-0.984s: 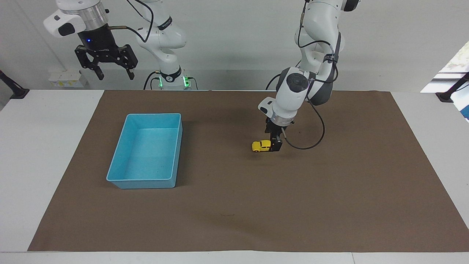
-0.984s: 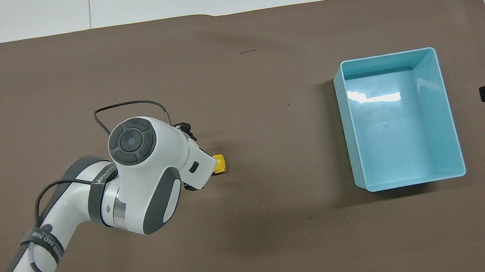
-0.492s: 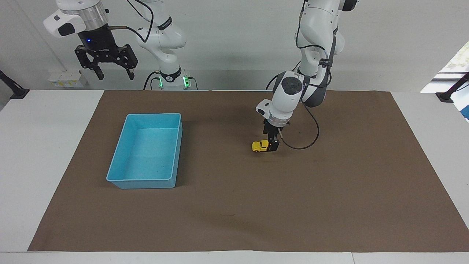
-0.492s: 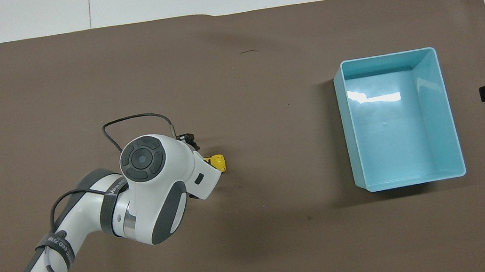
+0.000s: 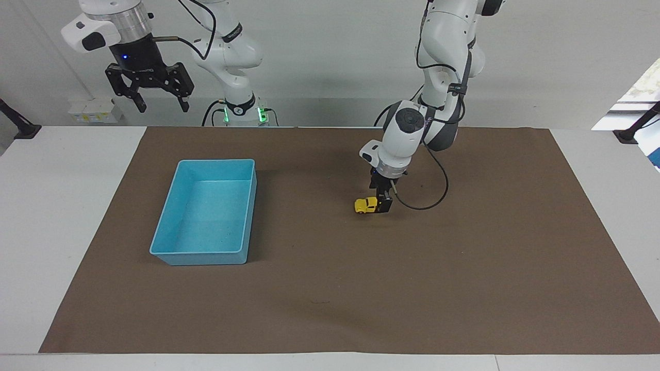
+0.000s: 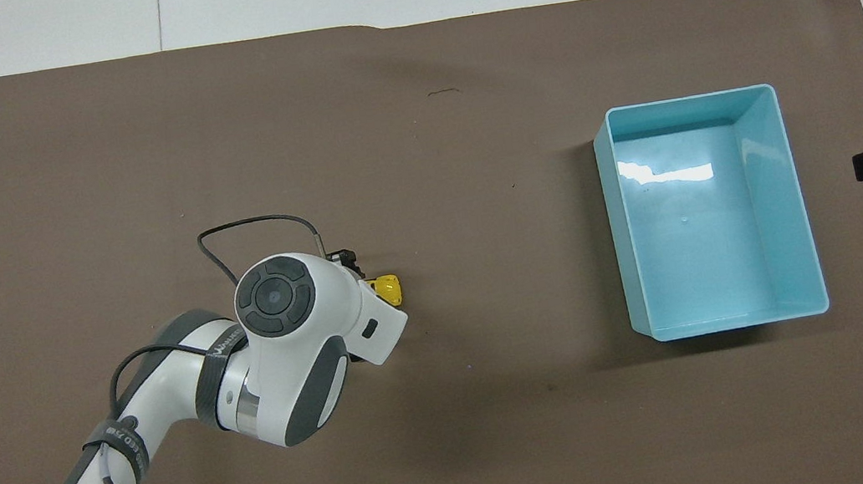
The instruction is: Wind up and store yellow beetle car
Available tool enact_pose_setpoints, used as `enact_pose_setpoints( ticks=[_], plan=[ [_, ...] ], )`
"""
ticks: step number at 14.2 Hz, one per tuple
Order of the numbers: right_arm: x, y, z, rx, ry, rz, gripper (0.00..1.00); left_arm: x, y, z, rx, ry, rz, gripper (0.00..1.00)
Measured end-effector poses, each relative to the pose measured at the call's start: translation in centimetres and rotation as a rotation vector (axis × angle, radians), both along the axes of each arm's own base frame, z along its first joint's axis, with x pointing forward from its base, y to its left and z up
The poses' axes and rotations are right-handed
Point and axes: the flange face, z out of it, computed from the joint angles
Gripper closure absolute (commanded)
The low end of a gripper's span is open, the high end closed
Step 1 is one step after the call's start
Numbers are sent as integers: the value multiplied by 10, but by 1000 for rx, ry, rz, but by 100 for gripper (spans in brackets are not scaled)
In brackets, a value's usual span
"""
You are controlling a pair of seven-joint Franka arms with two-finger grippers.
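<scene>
The yellow beetle car (image 5: 366,205) stands on the brown mat near the middle of the table; in the overhead view only the yellow beetle car's (image 6: 388,289) end toward the bin shows. My left gripper (image 5: 383,205) is down at mat level, at the car's end that points toward the left arm's end of the table, and it covers that end. From overhead the left arm's white wrist hides the gripper. My right gripper (image 5: 162,105) hangs open and empty high above the right arm's end of the table, where that arm waits.
A light blue bin (image 5: 216,161) stands empty on the mat toward the right arm's end, well apart from the car. The overhead view shows the bin (image 6: 686,99) lengthwise. The brown mat (image 5: 330,288) covers most of the white table.
The left arm's wrist has drawn back toward the robots and stands more upright over the car. The gripper has come down at the car's end, and the car has not moved.
</scene>
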Motion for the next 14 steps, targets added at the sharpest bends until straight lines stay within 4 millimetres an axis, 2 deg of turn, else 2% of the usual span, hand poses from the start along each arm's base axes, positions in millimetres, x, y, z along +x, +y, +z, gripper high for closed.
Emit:
enact_pose_setpoints(
  ticks=[2,3,4,12,14],
  plan=[
    [0,0,0,0,0,0,0,-1,1,-2,5,2,-1,42],
    [0,0,0,0,0,0,0,0,2,-2,9,-5,-5,85],
    [0,0,0,0,0,0,0,1,3,0,17,-16,-15,100],
    [0,0,0,0,0,0,0,3,11,3,40,-24,-27,100],
    [0,0,0,0,0,0,0,7,20,3,46,-17,-34,100]
  ],
)
